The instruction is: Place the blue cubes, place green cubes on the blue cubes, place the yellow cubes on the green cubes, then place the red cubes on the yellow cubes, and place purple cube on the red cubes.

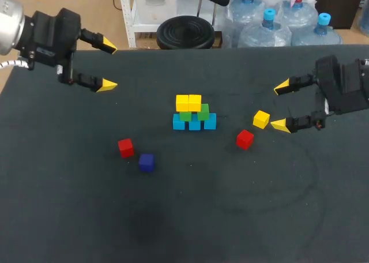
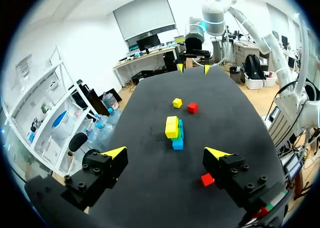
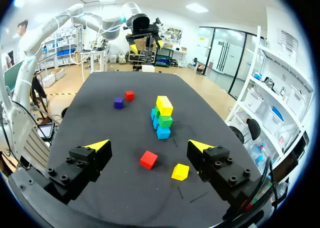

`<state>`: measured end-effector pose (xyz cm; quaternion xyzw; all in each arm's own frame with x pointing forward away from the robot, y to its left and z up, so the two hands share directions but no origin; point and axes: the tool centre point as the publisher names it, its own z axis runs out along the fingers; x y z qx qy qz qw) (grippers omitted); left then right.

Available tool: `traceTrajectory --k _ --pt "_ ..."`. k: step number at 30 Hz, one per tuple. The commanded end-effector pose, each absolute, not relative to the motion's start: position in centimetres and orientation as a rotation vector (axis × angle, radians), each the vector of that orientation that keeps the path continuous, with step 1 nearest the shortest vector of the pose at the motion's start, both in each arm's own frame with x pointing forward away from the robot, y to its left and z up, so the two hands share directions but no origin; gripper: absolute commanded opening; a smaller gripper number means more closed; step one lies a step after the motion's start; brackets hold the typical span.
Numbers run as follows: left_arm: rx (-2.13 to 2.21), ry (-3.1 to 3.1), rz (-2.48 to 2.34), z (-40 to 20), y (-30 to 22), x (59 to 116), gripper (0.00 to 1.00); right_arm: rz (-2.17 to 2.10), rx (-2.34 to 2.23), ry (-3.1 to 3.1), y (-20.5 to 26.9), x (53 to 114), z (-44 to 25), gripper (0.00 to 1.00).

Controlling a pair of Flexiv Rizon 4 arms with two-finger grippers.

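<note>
— Right hand: is it holding anything?

— No. Its fingers stand apart and empty, still well above the counter and short of the loose yellow cube. Left hand is likewise spread and empty, well apart from everything.

— So that yellow cube is next?

— I'd judge so. The stack has blue at the base, green over it and a yellow pair on top. The purple cube can wait.

— How should it be taken?

— It lies turned a little, with a red cube near. Square the fingers to two flat faces, come straight down and stay clear of the red one. Then set it gently beside the yellow pair, so nothing gets nudged off.
</note>
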<state>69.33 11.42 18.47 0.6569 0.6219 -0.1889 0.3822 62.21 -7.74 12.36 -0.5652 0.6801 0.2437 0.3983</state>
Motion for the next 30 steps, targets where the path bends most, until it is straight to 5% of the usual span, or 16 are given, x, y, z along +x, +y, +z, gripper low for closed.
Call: traceTrajectory --k 1,30 --pt "1.675 1.583 -0.481 18.4 11.5 69.3 1.0 0.547 -1.419 1.76 -8.7 62.5 11.5 1.0" --pt "1.675 1.583 -0.481 18.4 11.5 69.3 1.0 0.347 -1.175 1.924 -9.5 69.6 3.8 1.0"
